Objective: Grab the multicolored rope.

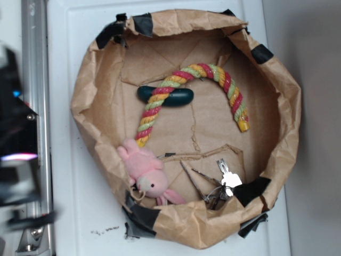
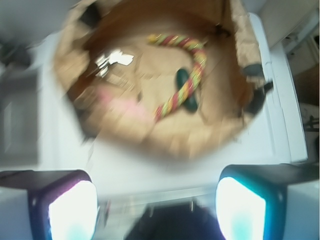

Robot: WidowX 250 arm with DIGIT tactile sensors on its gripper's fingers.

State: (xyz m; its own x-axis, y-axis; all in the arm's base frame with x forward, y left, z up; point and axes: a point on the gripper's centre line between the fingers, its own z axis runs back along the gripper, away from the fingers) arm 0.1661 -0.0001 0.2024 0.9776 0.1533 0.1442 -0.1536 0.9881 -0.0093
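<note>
The multicolored rope [image 1: 213, 71] is a thick twisted arch of red, yellow, orange and pale green strands, lying on the floor of a brown paper basin [image 1: 287, 122]. Its left leg crosses over a dark green oblong object [image 1: 178, 96]. In the blurred wrist view the rope [image 2: 181, 94] is far ahead, well beyond the gripper [image 2: 156, 205]. The gripper's two lit fingers [image 2: 72, 212] stand wide apart with nothing between them, over the white surface outside the basin. In the exterior view only a dark blurred arm [image 1: 16, 133] shows at the left edge.
A pink plush toy [image 1: 145, 170] lies at the basin's front left and a bunch of keys [image 1: 226, 181] at its front right. The basin's crumpled walls, patched with black tape [image 1: 261, 52], rise around everything. A metal rail [image 1: 34, 53] runs along the left.
</note>
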